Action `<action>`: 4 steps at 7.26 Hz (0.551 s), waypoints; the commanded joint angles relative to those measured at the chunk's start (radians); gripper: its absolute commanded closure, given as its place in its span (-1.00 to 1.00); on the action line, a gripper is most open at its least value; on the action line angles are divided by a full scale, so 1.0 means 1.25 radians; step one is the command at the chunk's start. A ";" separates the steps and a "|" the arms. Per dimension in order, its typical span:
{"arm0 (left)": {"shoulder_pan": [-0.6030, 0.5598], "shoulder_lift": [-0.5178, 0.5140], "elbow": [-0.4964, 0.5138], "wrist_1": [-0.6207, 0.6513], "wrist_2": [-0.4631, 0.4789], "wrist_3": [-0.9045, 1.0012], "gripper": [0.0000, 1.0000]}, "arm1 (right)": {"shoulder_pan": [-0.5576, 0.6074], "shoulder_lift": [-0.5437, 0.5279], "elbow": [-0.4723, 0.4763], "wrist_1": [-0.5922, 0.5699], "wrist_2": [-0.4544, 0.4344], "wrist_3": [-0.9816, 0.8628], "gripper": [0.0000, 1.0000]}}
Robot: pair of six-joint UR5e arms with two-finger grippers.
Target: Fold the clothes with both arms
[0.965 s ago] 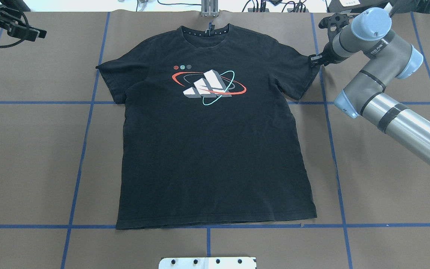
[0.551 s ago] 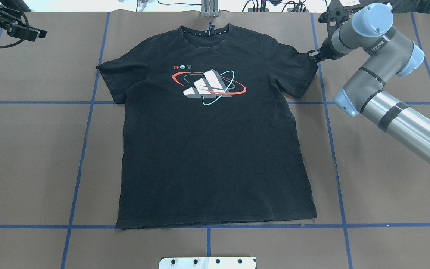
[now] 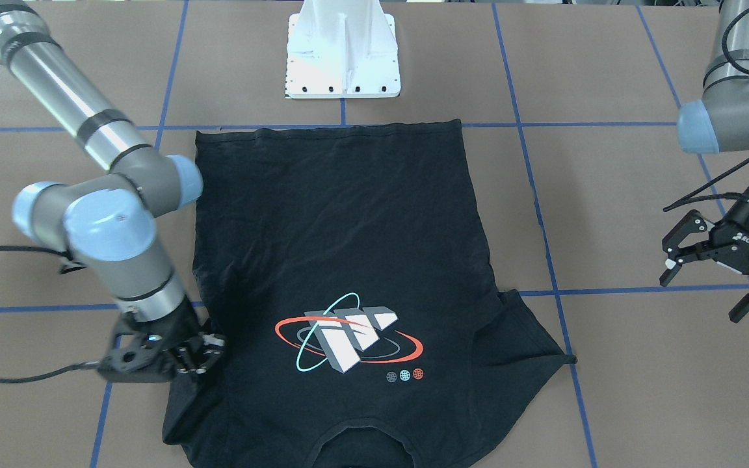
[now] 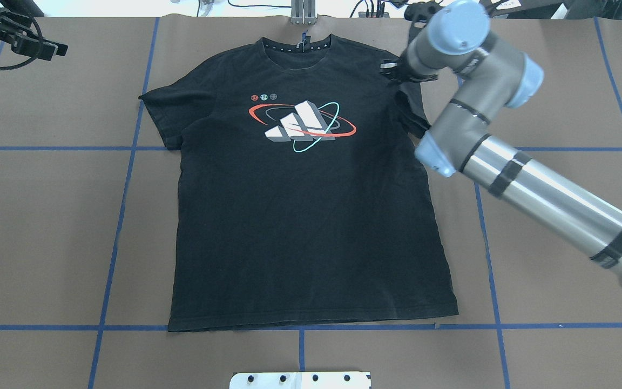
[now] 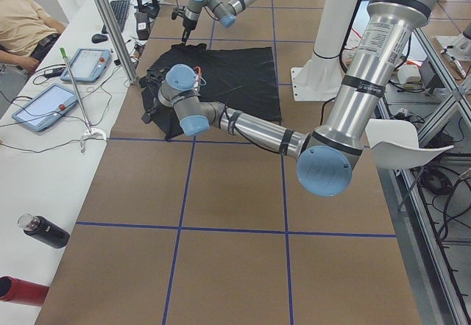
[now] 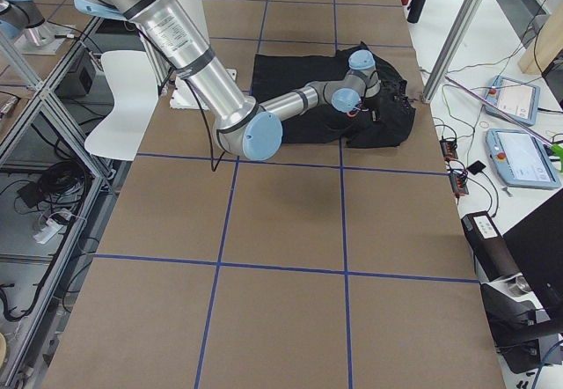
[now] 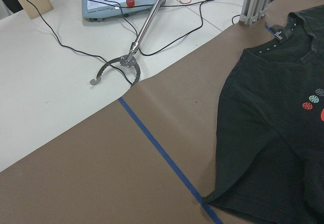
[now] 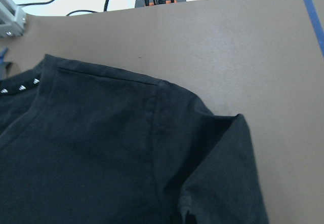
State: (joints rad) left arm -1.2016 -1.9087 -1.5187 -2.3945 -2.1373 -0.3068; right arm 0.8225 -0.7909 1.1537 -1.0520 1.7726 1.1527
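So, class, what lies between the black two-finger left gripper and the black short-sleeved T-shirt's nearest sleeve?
Nothing but bare brown table covering crossed by a blue tape line separates the left gripper from the black short-sleeved T-shirt; the front-facing view shows it.

Black printed T-shirt (image 4: 311,227) flat, face-up, one sleeve pinched in right tool (image 3: 212,354)

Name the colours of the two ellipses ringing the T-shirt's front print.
One red, one cyan, on the black T-shirt; clearest in the overhead exterior view.
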 commanded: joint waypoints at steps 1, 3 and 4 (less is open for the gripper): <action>0.000 -0.001 0.000 0.000 0.000 0.000 -1.00 | -0.076 0.074 -0.033 -0.038 -0.098 0.112 1.00; 0.000 -0.001 0.000 0.000 0.000 0.000 -1.00 | -0.110 0.101 -0.072 -0.038 -0.138 0.123 1.00; 0.000 -0.001 0.000 0.000 0.000 0.000 -1.00 | -0.118 0.103 -0.074 -0.038 -0.150 0.126 1.00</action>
State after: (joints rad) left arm -1.2011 -1.9098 -1.5186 -2.3946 -2.1369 -0.3068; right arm 0.6930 -0.6704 1.0710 -1.0993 1.6078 1.3030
